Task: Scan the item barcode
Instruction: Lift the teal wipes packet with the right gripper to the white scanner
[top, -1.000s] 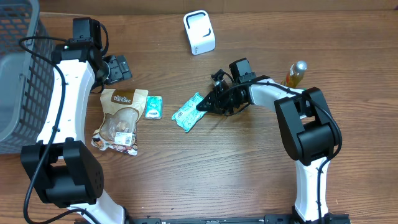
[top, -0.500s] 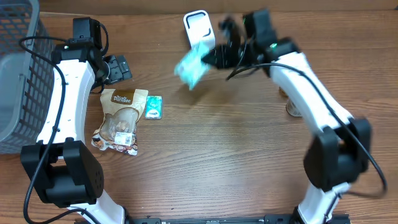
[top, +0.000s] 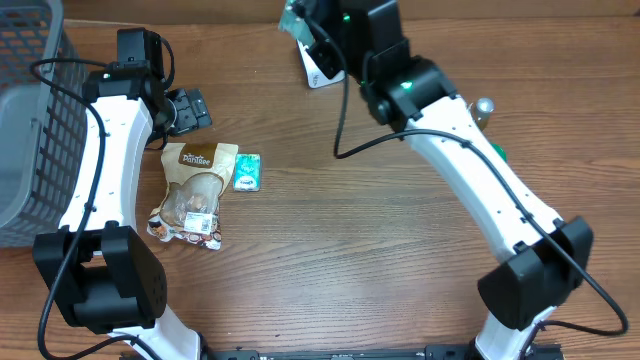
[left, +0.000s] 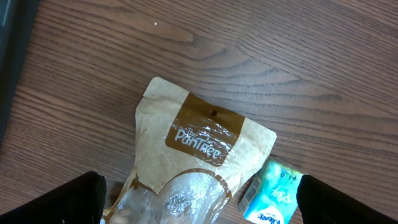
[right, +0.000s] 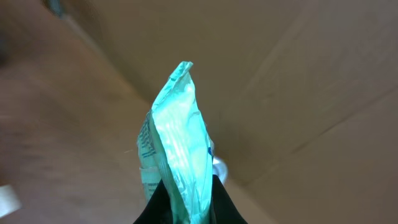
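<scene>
Overhead: right arm (top: 450, 130) holds the teal packet (top: 291, 22) off the surface (top: 350, 250), just beside the white scanner (top: 325, 72) at the far edge; presenting step, I'd say. Left wrist: left fingers (left: 74, 199) wide, empty, above the brown pouch (left: 199, 155). Right wrist: right fingers (right: 149, 214) pinched on the packet's lower end, barcode not visible; next likely needs rotating its barcode face toward the scanner.

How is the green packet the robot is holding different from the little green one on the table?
The held packet is pinched in the right gripper, up off the table; the little packet lies flat on the table. The held one points upward on edge; the little one rests beside the Pantree pouch, untouched. Both are teal-green wrappers.
</scene>
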